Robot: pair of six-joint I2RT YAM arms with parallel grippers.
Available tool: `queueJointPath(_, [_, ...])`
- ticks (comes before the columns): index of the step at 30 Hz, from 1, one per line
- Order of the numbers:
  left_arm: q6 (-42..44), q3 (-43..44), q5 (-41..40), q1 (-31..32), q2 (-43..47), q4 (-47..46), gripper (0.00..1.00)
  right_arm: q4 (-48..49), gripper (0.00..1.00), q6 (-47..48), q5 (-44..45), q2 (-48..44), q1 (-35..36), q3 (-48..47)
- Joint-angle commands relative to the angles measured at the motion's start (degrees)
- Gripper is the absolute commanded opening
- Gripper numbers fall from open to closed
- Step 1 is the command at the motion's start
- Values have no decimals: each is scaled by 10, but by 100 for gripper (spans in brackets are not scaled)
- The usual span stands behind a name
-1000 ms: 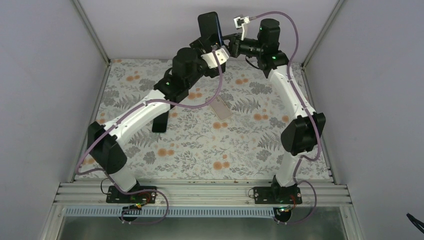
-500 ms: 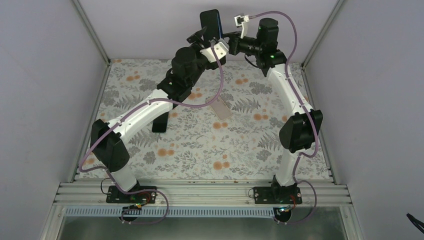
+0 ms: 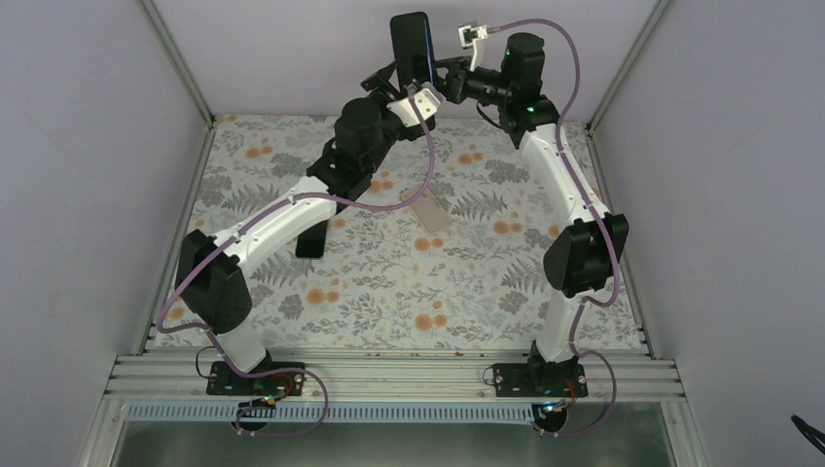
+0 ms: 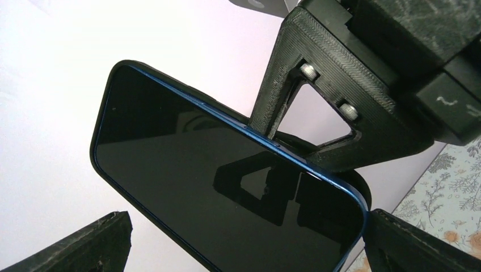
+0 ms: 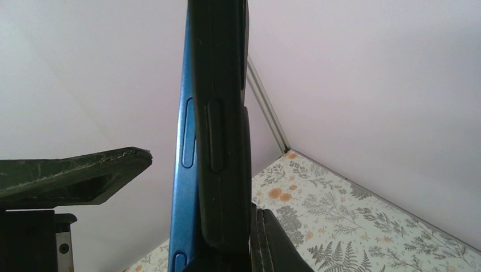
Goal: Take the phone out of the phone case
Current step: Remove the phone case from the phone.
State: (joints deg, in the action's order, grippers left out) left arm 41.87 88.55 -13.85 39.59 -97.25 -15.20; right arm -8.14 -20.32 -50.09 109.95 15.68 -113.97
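Note:
The phone (image 3: 411, 43) is held upright, high above the back of the table, dark screen (image 4: 215, 181) toward my left wrist camera. Its blue side (image 5: 184, 170) shows bare beside the black phone case (image 5: 222, 113), which sits on its back. My right gripper (image 3: 440, 80) is shut on the case only near the lower end, one pad (image 5: 275, 241) pressed on the case back. My left gripper (image 3: 394, 83) is open, its fingertips (image 4: 76, 243) on either side of the phone's lower part, the right one close to the blue corner.
A flat pale translucent piece (image 3: 430, 212) lies on the floral table cover (image 3: 389, 292) mid-table. A black phone lies flat under the left arm. Grey walls and metal posts (image 3: 180, 58) enclose the table on three sides.
The phone has shifted a little and stands more upright. My left gripper has shifted a little, still open. The right grip is unchanged.

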Motion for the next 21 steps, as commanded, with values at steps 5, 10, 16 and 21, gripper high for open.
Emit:
queueJointPath(5, [10,8,-32,-3,-17,-52,100,52,3,-19,-17,-14,2,-16])
queueJointPath(10, [9,-7,-67,-3,-20,-92,100,56,3,-25,-20,-18,3,-16])
queueJointPath(16, [132,-24,-206,14,-47,-362,100,67,3,-37,-24,-18,4,7])
queueJointPath(21, [262,-11,-217,11,-85,-565,100,72,3,-43,-46,-15,3,11])
